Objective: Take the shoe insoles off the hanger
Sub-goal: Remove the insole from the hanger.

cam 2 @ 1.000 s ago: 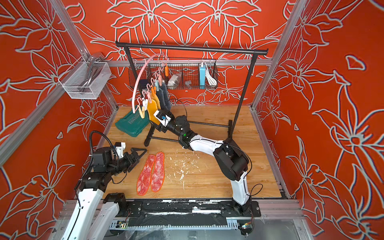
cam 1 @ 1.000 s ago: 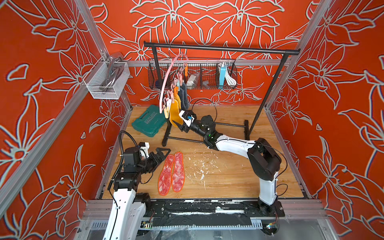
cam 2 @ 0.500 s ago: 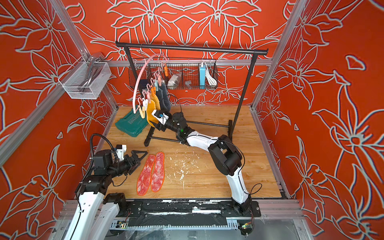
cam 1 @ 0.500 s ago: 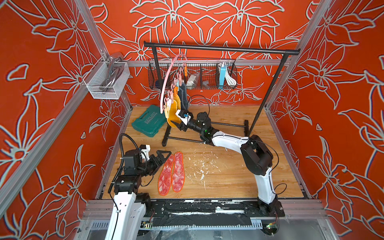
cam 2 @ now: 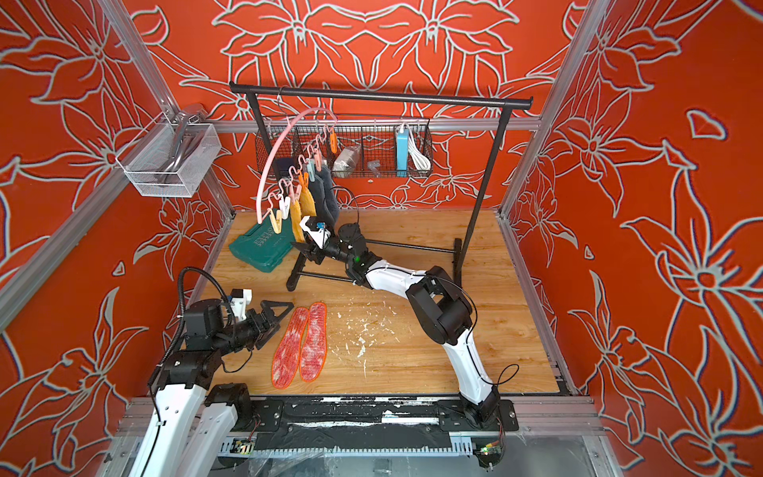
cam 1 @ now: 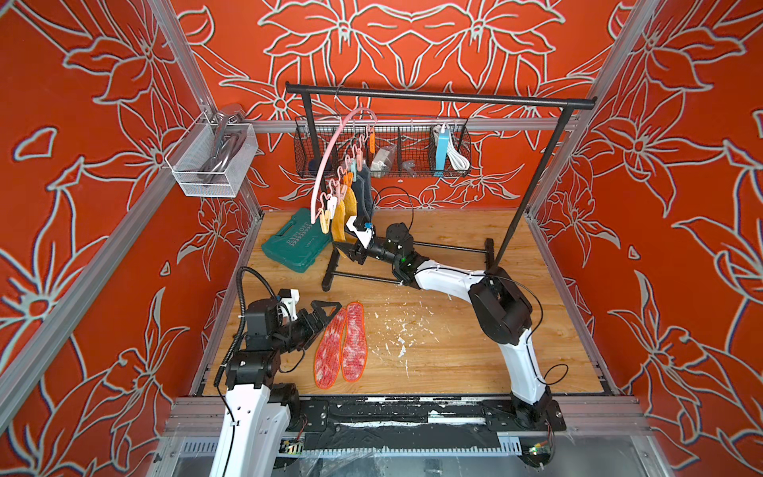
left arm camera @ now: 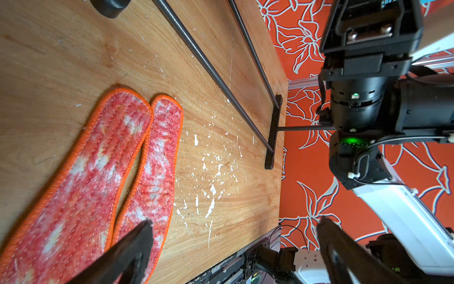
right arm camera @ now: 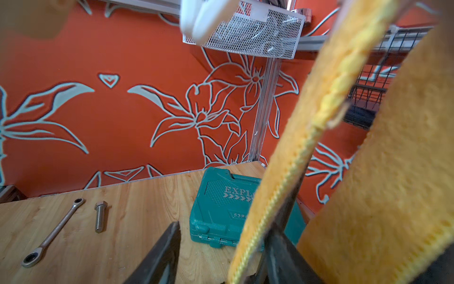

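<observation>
Wooden tabletop (cam 1: 454, 363), red insoles (cam 1: 356, 342) beside left hand (cam 1: 330, 316)

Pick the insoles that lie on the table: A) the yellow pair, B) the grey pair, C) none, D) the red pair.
D: the red pair lies flat on the table, while the yellow pair and grey pair hang.

Bright, even light, with soft, faint shadows on the tabletop (cam 1: 454, 363). The walls (cam 1: 82, 206) around the tabletop bow at both top views' edges. In the right wrist view, the yellow insoles (right arm camera: 405, 159) above the tabletop blur close-up.
</observation>
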`<state>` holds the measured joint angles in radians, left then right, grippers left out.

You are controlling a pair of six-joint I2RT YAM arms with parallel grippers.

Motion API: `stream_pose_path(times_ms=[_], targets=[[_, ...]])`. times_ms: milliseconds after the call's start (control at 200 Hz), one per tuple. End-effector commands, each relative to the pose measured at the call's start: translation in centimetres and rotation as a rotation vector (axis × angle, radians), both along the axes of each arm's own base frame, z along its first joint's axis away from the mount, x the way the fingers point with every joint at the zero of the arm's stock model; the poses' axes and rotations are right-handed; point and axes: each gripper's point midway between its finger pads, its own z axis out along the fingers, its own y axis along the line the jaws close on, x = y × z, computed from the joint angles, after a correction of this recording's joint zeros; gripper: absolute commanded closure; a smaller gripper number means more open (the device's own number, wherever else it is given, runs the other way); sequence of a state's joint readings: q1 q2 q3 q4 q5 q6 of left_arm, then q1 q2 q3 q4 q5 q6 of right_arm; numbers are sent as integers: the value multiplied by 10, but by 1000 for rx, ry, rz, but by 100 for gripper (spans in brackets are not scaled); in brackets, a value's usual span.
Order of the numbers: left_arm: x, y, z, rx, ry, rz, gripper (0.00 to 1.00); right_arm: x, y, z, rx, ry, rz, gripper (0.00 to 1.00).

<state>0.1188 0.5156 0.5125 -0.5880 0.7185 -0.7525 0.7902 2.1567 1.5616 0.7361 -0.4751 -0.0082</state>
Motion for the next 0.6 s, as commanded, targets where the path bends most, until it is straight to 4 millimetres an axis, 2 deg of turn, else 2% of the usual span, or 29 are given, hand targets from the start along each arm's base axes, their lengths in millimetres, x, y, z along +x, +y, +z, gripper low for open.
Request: stream_pose_path(times_ms=[0,140,295,335,415,475,591], targets=[[-1,-1,10,-10,-35,-6,2,12,-5,-8,23,25,-62,43],[-2,-2,10,-27,-37,3,2,20,-6,-28,6,69,-97,43],[-3,-3,13,-33,-41,0,2,29,-8,-35,28,103,-145,50],[-3,-3,14,-33,-43,0,2,31,-8,-35,45,109,-152,54],[-4,-2,15,-31,-47,4,2,34,-11,-31,87,120,-174,71],[-4,-2,15,-29,-47,6,2,34,-16,-25,118,132,-184,81],[-5,-2,19,-26,-62,3,2,24,-22,-12,167,138,-166,93]])
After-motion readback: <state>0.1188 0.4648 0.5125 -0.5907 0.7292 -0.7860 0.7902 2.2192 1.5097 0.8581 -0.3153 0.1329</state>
